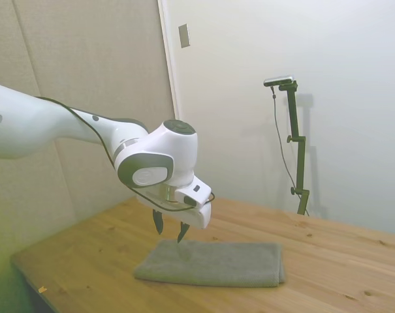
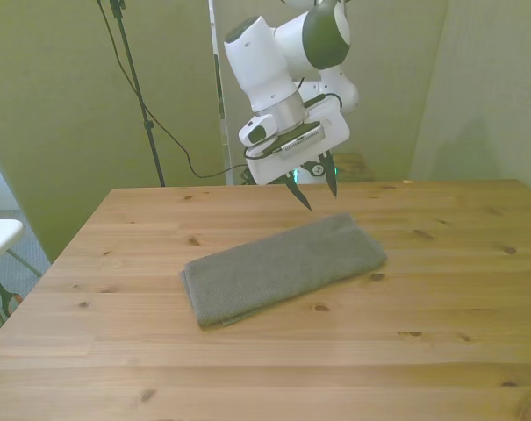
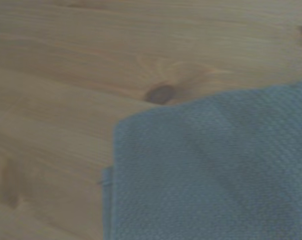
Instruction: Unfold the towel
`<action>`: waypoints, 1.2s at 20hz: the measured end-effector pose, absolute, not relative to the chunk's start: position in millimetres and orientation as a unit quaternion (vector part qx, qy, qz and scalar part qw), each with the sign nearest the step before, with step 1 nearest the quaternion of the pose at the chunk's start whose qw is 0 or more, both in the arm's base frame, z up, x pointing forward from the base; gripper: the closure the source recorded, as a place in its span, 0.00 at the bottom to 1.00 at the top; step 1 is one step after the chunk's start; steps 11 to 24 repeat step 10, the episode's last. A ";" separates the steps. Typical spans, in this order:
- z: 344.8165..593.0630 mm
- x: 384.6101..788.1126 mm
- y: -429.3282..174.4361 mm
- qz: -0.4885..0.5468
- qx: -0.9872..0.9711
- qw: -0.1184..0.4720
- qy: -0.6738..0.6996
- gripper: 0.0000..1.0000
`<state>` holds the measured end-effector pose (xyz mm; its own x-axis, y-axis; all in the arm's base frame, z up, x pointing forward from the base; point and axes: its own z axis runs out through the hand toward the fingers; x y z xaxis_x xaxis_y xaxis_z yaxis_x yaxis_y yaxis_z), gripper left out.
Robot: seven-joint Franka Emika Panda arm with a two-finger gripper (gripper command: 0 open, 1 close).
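Claw (image 2: 312, 190) hung spread above the folded towel (image 2: 283, 267); the front and wrist views showed a lower layer's edge peeking out (image 3: 107, 200).

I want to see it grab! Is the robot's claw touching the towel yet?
Apart. In the front view, the open gripper hangs above the folded towel, with bare table showing between its fingertips and the cloth.

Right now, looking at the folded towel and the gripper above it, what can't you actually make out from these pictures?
- How many layers the towel has: its folded edges are too small in the side and front views, blurred in the wrist view.
- Most of the towel in the wrist view: cut off by the frame, only one corner shows.
- Exactly how far the open gripper is from the cloth: side view suggests its fingertips are near it, front view shows a gap.
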<state>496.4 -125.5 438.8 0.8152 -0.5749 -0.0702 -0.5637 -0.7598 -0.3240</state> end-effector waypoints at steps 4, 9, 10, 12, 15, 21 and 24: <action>458.6 476.1 -109.1 -0.030 -0.923 0.100 0.369 0.00; 484.4 412.2 -54.2 -0.056 -0.895 0.042 0.440 0.00; 488.0 398.6 -43.8 -0.056 -0.894 0.039 0.442 0.00; 488.0 398.6 -43.8 -0.056 -0.894 0.039 0.442 0.00; 488.0 398.6 -43.8 -0.056 -0.894 0.039 0.442 0.00; 488.0 398.6 -43.8 -0.056 -0.894 0.039 0.442 0.00; 488.0 398.6 -43.8 -0.056 -0.894 0.039 0.442 0.00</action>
